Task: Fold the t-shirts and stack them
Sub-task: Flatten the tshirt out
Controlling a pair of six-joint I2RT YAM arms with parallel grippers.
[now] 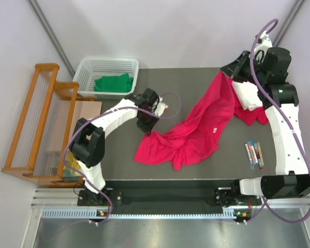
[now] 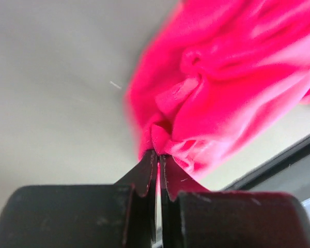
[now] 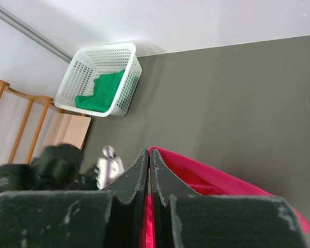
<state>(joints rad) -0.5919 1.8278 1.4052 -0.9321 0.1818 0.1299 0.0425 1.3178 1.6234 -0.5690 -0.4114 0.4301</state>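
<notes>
Dark worktop [image 1: 196,82] is carrying a crumpled pink shirt [image 1: 196,129]; left claw [image 1: 146,127] and right claw [image 1: 231,71] are each clamping its opposite ends. Advisable: spreading evenly, holding fabric taut.

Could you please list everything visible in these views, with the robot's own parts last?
pink t-shirt: one, pink, crumpled across the middle of the table, lifted at two ends
green t-shirt: one, green, inside the basket
basket: one, white, far left corner of the table
white cloth: one, white, far right, against the pink t-shirt; what kind cannot be told
markers: a few, mixed colours, near right of the table
wooden rack: one, orange-brown, left of the table
brown board: one, tan, beside the rack
table: one, dark grey
left arm: one, white and black, jaws shut on the pink t-shirt's left end
right arm: one, white and black, jaws shut on its far right end
</notes>
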